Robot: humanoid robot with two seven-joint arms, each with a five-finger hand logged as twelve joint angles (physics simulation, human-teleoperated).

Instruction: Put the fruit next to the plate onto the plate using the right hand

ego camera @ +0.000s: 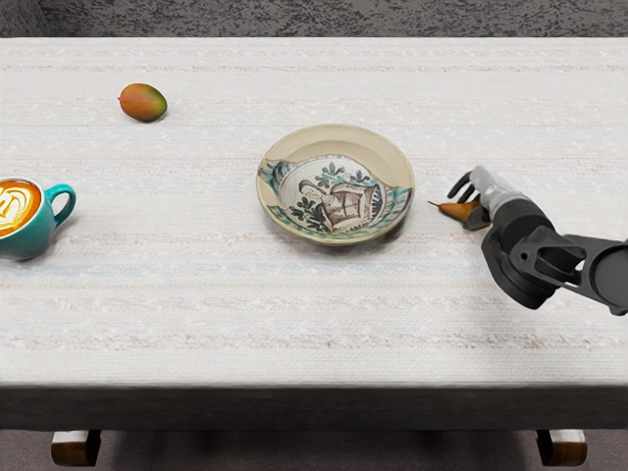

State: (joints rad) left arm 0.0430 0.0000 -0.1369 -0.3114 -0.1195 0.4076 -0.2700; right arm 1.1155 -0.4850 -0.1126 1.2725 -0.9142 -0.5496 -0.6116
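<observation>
Beside the right rim of the painted ceramic plate [339, 135], the small orange-brown fruit [451, 209] lies on the pale tabletop [314, 294], not yet transferred. The right hand [476, 199] sits over it; whether it grips cannot be determined. Bare surface separates fruit and plate. The front edge is well clear.
</observation>
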